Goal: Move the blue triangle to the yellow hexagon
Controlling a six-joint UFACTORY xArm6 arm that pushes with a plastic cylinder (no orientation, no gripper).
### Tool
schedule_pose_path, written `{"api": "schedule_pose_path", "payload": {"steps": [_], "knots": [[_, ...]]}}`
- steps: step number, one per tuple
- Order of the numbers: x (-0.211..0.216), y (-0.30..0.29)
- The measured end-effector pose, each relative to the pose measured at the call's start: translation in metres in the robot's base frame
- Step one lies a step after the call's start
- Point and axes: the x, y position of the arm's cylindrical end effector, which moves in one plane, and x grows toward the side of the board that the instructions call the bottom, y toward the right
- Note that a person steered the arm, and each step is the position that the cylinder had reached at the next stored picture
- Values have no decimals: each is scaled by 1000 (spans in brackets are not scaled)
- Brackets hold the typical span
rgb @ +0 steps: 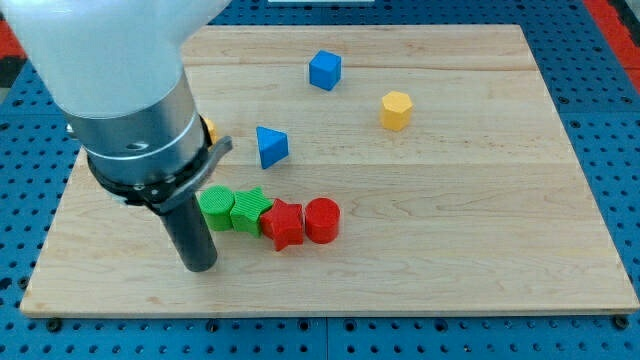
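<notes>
The blue triangle [270,146] lies left of the board's middle. The yellow hexagon [396,110] stands to its right and a little toward the view's top, well apart from it. My tip [200,265] rests on the board at the lower left, below and left of the blue triangle, just left of and below the green blocks. It touches no block that I can see.
A blue cube [324,70] sits near the view's top. A row of a green block [215,208], a green star [249,210], a red star [284,224] and a red cylinder [322,220] lies right of my tip. An orange block [209,130] peeks out behind the arm. The wooden board [480,230] lies on a blue pegboard.
</notes>
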Motion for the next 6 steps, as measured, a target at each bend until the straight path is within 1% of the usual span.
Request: {"api": "schedule_pose_path", "payload": {"steps": [1,2,3,4,5,6], "knots": [[-61,-20],[-122,-15],[-140,38],[-177,70],[-151,75],[-159,127]]}}
